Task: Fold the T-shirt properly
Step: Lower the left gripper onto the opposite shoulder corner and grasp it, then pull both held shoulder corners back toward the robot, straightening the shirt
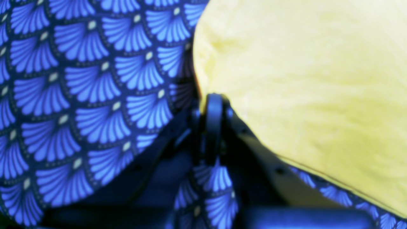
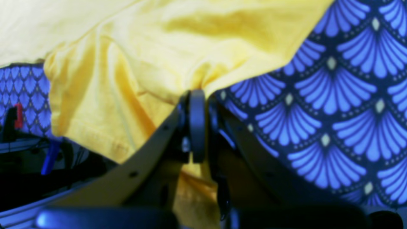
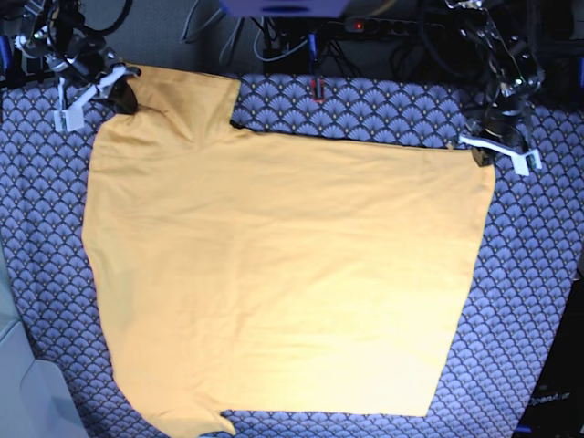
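The yellow-orange T-shirt point(image 3: 283, 274) lies spread flat over most of the table. In the base view my right gripper point(image 3: 123, 91) is at the shirt's far left corner. The right wrist view shows that gripper point(image 2: 197, 93) shut on a gathered bunch of the shirt point(image 2: 159, 47), which is lifted off the cloth. My left gripper point(image 3: 476, 153) is at the far right corner. In the left wrist view its jaws point(image 1: 212, 98) are together right at the edge of the shirt point(image 1: 302, 79), pinching it.
A blue fan-patterned tablecloth point(image 3: 538, 301) covers the table and shows around the shirt point(image 1: 79, 95) point(image 2: 334, 111). Cables and equipment point(image 3: 365, 27) crowd the back edge. A small red clip point(image 3: 318, 88) sits at the far middle edge.
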